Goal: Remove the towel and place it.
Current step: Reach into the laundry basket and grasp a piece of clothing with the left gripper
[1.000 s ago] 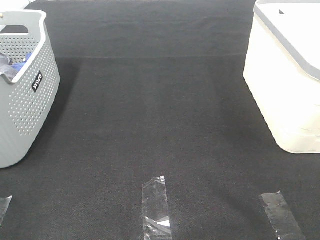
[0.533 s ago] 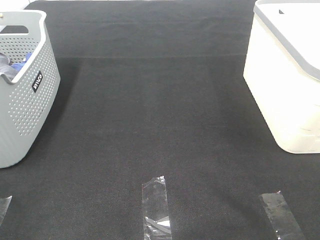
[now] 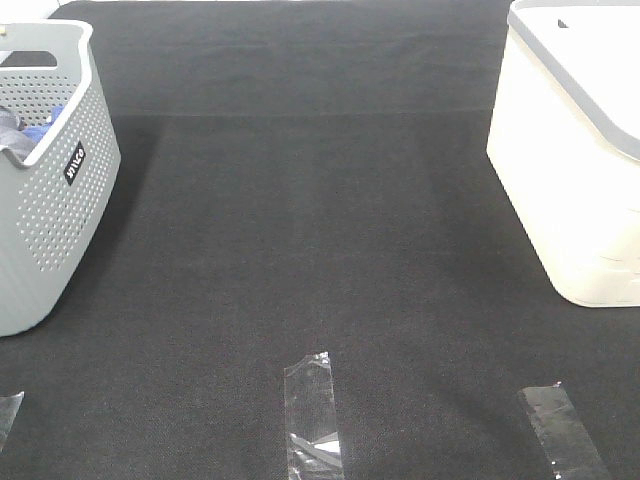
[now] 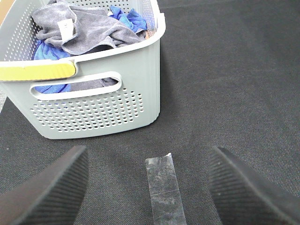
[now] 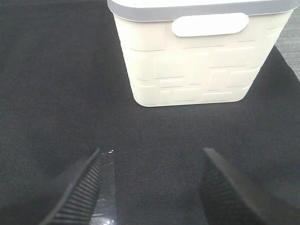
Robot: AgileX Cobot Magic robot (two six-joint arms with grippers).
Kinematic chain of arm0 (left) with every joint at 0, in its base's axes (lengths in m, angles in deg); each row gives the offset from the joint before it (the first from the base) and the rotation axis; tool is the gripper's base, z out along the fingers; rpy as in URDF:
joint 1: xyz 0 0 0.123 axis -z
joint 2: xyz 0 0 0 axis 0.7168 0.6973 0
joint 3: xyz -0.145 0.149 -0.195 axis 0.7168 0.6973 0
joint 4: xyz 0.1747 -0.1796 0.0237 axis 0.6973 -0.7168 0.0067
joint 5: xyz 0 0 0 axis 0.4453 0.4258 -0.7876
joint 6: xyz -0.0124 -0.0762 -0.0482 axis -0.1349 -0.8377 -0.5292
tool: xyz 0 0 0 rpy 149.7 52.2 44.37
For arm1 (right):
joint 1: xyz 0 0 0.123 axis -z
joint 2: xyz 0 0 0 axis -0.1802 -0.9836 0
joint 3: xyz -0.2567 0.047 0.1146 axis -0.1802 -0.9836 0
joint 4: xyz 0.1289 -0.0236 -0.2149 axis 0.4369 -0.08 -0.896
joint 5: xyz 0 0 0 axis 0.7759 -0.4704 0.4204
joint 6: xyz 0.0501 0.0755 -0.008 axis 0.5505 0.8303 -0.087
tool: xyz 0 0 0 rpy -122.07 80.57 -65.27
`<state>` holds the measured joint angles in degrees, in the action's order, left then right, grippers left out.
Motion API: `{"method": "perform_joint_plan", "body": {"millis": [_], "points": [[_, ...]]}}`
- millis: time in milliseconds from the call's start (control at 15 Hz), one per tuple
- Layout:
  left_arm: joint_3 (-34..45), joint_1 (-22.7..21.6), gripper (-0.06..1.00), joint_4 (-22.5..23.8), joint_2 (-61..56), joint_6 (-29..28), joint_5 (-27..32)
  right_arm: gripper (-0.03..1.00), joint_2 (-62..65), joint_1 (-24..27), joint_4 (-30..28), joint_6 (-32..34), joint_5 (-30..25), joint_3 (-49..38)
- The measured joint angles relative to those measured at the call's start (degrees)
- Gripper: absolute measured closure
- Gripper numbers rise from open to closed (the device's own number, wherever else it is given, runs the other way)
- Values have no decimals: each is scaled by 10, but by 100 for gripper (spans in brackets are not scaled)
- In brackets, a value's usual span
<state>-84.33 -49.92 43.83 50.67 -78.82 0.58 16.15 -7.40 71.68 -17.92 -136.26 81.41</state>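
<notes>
Nothing has shifted in the last second. Left gripper [image 4: 147, 187] is spread wide and empty, facing the grey basket [image 4: 93, 112] at nine o'clock. Right gripper [image 5: 150, 187] is spread too, holding nothing, facing the cream basket [image 5: 197, 70] at three o'clock. The towel [image 4: 79, 35] sits heaped over a blue cloth [image 4: 131, 18] in the grey basket, probably awaiting its lift-out. The basket's black label [image 3: 75, 163] seems to read "wilko". The towel's white tag [image 4: 67, 27] is unreadable.
</notes>
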Motion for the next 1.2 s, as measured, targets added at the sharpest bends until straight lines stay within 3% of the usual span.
{"method": "perform_joint_plan", "body": {"millis": [400,533,733,1000,1200], "points": [[0,0,26,0,0,0,-1,40,0,0,0,0,0,0],[-9,0,26,-1,0,-2,-32,40,0,0,0,0,0,0],[-21,0,26,-25,53,-37,-201,40,0,0,0,0,0,0],[-22,0,26,-29,232,-64,-427,40,0,0,0,0,0,0],[-65,0,26,-27,372,-72,-474,40,0,0,0,0,0,0]]}}
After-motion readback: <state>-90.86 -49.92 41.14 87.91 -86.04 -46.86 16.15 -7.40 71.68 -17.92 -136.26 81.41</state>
